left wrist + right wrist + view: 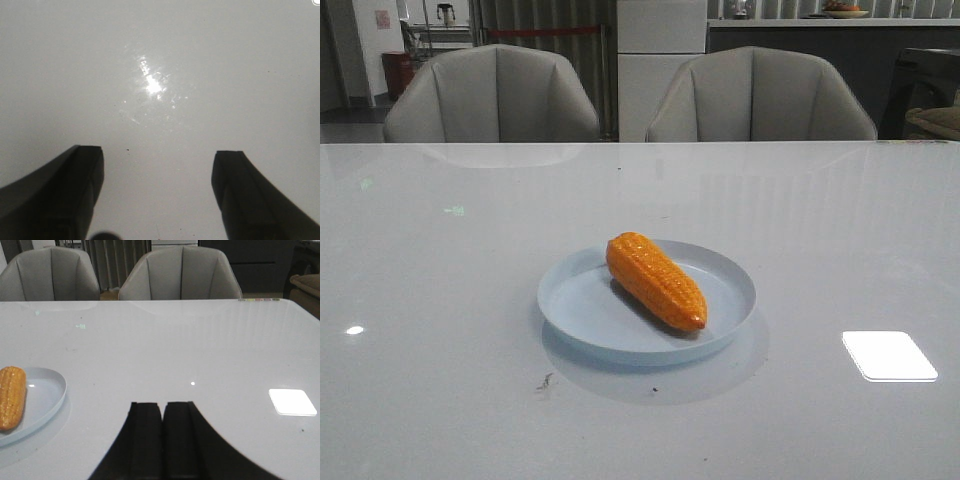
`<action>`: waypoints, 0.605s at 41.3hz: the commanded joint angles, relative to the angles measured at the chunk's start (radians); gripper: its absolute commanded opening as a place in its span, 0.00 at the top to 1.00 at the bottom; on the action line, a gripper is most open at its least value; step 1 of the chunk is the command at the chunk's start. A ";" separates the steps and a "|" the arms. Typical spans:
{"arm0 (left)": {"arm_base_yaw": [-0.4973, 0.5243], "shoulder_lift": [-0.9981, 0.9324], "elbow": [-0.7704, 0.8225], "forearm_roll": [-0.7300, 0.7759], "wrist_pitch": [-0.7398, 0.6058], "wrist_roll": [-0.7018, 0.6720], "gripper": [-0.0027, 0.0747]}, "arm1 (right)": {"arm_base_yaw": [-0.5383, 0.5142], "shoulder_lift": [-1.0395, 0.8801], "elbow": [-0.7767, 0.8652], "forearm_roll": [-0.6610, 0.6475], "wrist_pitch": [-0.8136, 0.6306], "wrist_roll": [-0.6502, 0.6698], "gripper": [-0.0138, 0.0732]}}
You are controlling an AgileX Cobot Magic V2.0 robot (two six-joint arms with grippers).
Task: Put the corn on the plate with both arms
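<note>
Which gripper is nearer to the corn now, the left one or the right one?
Right, as far as shown. The right gripper sees the corn on the plate off to one side. The left gripper sees only bare table.

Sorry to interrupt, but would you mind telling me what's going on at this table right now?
Nothing is being handled at the moment. The corn already lies diagonally inside the plate on the table. The left gripper is open over bare tabletop with nothing between its fingers. The right gripper is shut and empty, off to the plate's side. Neither arm shows in the front view.
</note>
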 commanded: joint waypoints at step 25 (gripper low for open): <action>-0.009 -0.014 -0.028 -0.009 -0.072 -0.013 0.31 | -0.002 -0.021 -0.023 -0.005 -0.063 -0.002 0.78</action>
